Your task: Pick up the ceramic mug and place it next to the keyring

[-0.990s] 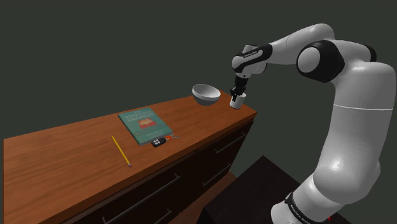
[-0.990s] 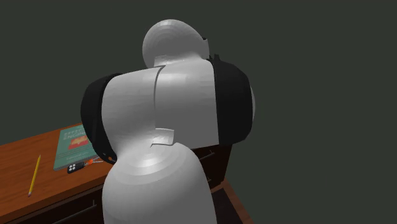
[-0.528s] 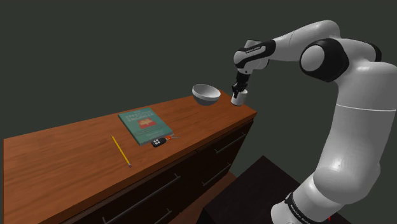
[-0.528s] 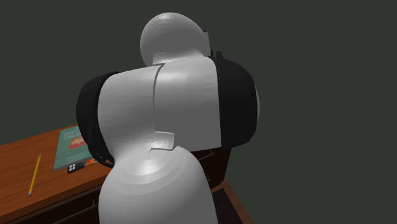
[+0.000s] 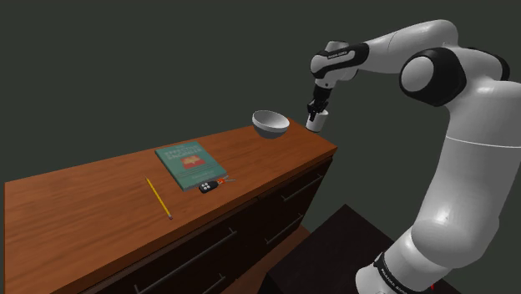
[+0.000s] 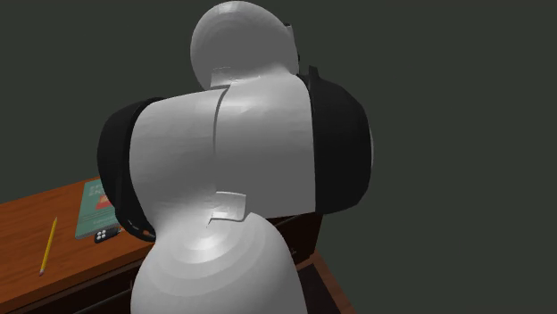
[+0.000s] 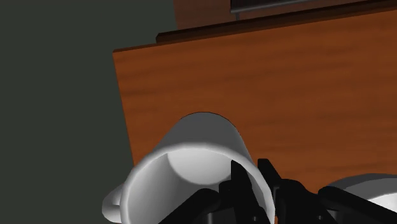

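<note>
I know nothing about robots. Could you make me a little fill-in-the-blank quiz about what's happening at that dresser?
1. The claw holds the mug by its ____.
2. The pencil lying on the dresser is ____ in colour.
3. Of the bowl and the keyring, the ____ is nearer the mug.

Missing words: rim; yellow; bowl.

Shoulder view: set high and back beside the arm (image 5: 463, 167), facing down and left across the worktop (image 5: 83, 217). Second exterior view: pressed close behind the arm's bulk, catching the worktop's end with book (image 6: 89, 207) and pencil (image 6: 47, 245) at lower left. Wrist view: riding the claw (image 7: 250, 172), very near the mug (image 7: 191, 153), facing down onto the worktop's corner.
</note>
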You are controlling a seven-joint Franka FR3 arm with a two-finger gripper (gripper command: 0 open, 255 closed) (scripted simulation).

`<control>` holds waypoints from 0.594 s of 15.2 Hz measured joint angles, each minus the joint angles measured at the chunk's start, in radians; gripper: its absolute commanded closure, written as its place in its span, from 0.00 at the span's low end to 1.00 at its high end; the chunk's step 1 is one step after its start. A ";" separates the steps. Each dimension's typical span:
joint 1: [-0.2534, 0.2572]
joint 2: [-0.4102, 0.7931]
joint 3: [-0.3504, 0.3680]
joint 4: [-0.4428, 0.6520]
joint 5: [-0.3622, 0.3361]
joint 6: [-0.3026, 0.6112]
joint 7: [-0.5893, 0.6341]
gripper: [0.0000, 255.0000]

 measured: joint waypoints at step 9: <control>-0.001 -0.022 -0.004 0.089 -0.008 -0.110 0.000 1.00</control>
